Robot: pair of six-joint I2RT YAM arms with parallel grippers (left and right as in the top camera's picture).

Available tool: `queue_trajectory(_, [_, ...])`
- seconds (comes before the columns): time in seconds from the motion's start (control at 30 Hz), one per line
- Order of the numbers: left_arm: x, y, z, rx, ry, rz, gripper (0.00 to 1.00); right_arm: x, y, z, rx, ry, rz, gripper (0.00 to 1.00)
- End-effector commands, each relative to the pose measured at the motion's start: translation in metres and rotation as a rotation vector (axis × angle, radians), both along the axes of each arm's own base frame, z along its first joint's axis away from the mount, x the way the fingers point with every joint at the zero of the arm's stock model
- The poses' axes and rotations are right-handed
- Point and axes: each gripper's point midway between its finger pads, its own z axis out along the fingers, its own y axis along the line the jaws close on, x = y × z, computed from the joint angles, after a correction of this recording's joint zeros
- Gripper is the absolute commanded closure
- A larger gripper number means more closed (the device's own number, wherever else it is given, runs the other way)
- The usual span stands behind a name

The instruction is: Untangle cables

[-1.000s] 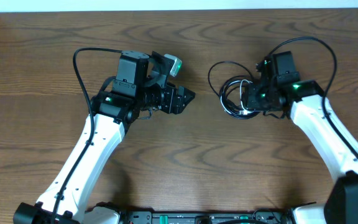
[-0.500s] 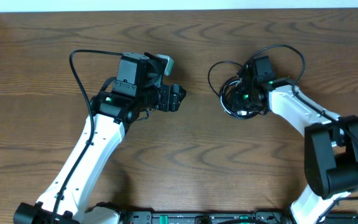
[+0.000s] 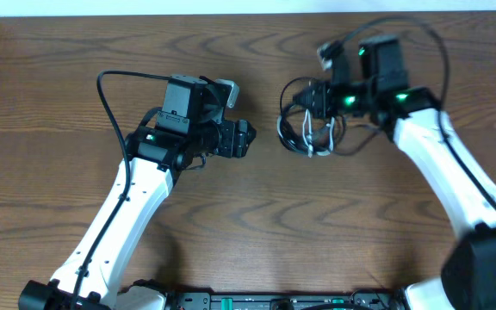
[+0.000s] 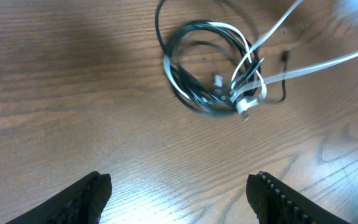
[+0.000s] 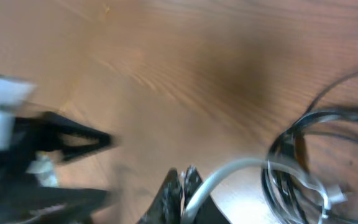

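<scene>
**Cable untangle: right arm has the white one, left arm waiting**

Looks like the "pull one strand free" step to me. The right gripper (image 5: 181, 177) is clenched on the thin white cord (image 5: 229, 168), which comes out from between its fingers and curves over to the tangled coil of thin black cords (image 3: 304, 129). The left gripper (image 4: 179, 183) is spread wide with nothing in it, hovering just beside the coil on the opposite side.

The coil sits on the brown wood-grain desk (image 3: 76, 52), in the far half, between the two grippers and closer to the right one. I can't tell whether it's lying flat or partly lifted.

As for direction, the coil itself is a roundish loop, so it has no real long axis. The white cord is the only thing with a clear line. In the left wrist view two white strands run straight out of the knot, up and to the right, toward the right arm. A small white plug end dangles at the knot.

My guess for the next move is that the left gripper should come down and pin or pinch the black loops while the right one draws the white cord away along that line. Pulling without an anchor probably just drags the whole coil along.
</scene>
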Motion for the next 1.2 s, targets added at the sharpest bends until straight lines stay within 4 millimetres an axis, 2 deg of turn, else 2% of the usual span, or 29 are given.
queue_trajectory(0.0, [-0.002, 0.001, -0.004, 0.003, 0.014, 0.007, 0.25, -0.014, -0.002, 0.081, 0.021, -0.125, -0.002, 0.99])
queue_trajectory(0.13, [-0.003, 0.000, -0.004, -0.002, 0.016, 0.004, 0.25, -0.029, -0.031, 0.123, -0.113, -0.135, -0.116, 0.99])
queue_trajectory(0.27, [-0.002, -0.001, -0.003, -0.005, 0.010, 0.002, 0.25, -0.047, -0.052, 0.148, -0.214, -0.147, -0.158, 0.99])
queue_trajectory(0.37, [-0.002, -0.007, 0.000, -0.040, 0.009, -0.023, 0.25, -0.056, -0.076, 0.159, -0.315, -0.154, -0.239, 0.99])
queue_trajectory(0.53, [-0.003, -0.018, -0.004, -0.066, 0.021, -0.057, 0.25, -0.063, -0.108, 0.160, -0.448, -0.142, -0.351, 0.99])
queue_trajectory(0.77, [-0.010, -0.039, -0.024, -0.049, 0.072, -0.113, 0.25, -0.062, -0.141, 0.152, -0.487, -0.075, -0.449, 0.99])
queue_trajectory(0.9, [-0.018, -0.061, -0.030, -0.048, 0.064, -0.192, 0.25, -0.061, -0.144, 0.147, -0.499, -0.059, -0.447, 0.99])
queue_trajectory(1.03, [-0.031, -0.089, -0.024, -0.076, 0.023, -0.311, 0.24, -0.059, -0.144, 0.144, -0.502, -0.050, -0.445, 0.99])
queue_trajectory(1.17, [-0.034, -0.107, -0.023, -0.082, -0.012, -0.353, 0.24, -0.059, -0.144, 0.143, -0.503, -0.046, -0.444, 0.99])
